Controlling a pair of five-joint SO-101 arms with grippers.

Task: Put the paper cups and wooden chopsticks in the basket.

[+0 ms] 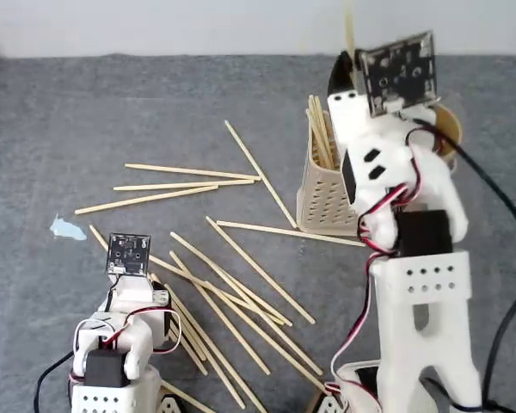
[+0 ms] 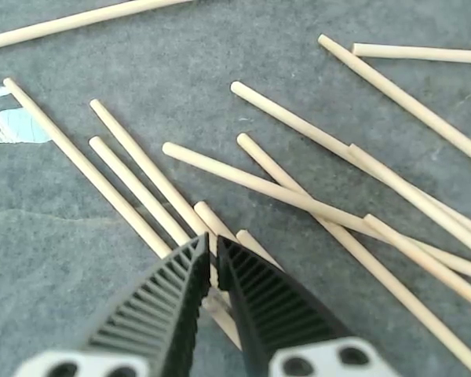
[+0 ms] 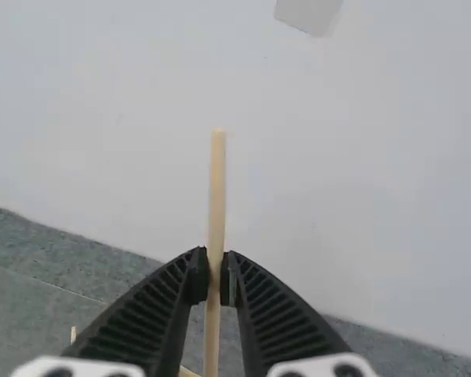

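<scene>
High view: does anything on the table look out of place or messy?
Yes. Loose chopsticks lie criss-crossed over the grey table, and one chopstick lies along the foot of the basket. A pale blue scrap sits alone towards the left edge, unlike anything else there.

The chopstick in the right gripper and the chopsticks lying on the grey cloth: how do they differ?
The held chopstick stands upright; the loose chopsticks lie flat. The held chopstick is clamped in the right gripper; the loose chopsticks rest free, some crossing. All are plain pale wood.
</scene>
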